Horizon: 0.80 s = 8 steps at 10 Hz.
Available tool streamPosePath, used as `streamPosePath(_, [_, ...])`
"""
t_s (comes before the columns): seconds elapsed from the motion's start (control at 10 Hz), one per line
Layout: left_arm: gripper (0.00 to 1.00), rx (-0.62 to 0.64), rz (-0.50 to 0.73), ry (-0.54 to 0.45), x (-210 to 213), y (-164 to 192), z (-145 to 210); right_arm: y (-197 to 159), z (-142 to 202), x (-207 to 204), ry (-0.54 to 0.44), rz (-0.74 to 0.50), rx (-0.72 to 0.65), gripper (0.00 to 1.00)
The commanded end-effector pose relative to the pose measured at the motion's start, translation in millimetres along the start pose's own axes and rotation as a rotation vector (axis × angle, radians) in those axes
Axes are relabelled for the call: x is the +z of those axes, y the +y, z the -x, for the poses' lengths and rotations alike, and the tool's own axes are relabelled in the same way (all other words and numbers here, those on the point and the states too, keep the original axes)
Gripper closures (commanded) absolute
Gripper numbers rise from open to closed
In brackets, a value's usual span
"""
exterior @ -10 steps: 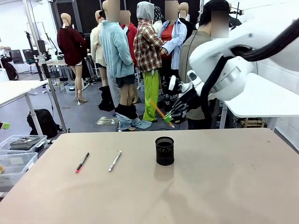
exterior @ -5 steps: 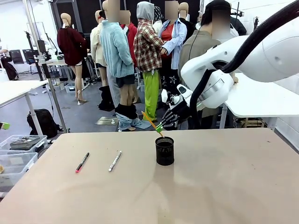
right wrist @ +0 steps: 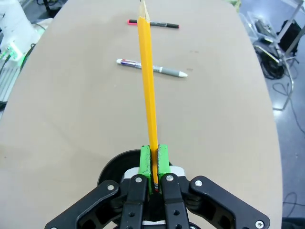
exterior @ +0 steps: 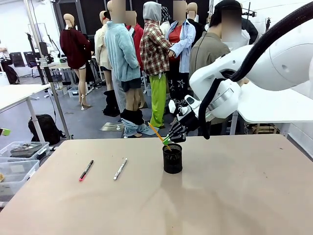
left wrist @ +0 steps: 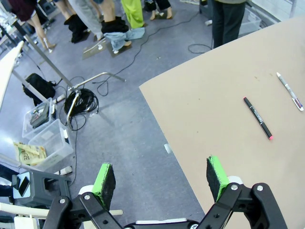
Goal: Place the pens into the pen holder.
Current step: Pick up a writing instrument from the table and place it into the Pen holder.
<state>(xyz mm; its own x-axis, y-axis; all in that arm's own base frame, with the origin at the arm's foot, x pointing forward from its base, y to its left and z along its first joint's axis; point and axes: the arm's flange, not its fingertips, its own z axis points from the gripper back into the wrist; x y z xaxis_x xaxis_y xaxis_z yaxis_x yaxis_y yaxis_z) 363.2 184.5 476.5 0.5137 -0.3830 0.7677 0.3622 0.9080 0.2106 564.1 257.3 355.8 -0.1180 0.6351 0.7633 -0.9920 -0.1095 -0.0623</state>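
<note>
Right gripper lowered, pencil (clamped) over pen holder.

Right gripper and pencil block the pen holder mouth; open tabletop surrounds black pen and white pen.

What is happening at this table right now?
The right gripper is shut on an orange-yellow pencil and holds it tilted just above the small black mesh pen holder, with the lower end near the cup's mouth. A black pen with a pink end and a white-silver pen lie on the beige table, to the left of the holder, not yet placed. The left gripper is open, beyond the table's edge, above the floor.
</note>
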Motion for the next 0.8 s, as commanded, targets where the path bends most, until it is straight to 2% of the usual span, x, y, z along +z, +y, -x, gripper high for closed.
streamPosePath(0.0, [0.00, 0.018, -0.010, -0.002, -1, 1, 0, 6, 5, -3, 0.018, -0.037, 0.018, 1.00])
streamPosePath(0.1, [0.00, 0.018, -0.010, -0.002, -1, 1, 0, 9, 6, -3, 0.028, -0.045, 0.017, 0.93])
streamPosePath(0.4, [0.00, 0.018, -0.010, -0.002, -1, 1, 0, 17, 6, 11, 0.051, -0.013, 0.008, 0.33])
streamPosePath(0.5, [0.00, 0.018, -0.010, -0.002, -1, 1, 0, 21, 7, 22, 0.070, -0.001, 0.003, 0.25])
streamPosePath(0.7, [0.00, 0.018, -0.010, -0.002, -1, 1, 0, 33, 17, 63, 0.096, 0.065, -0.054, 0.25])
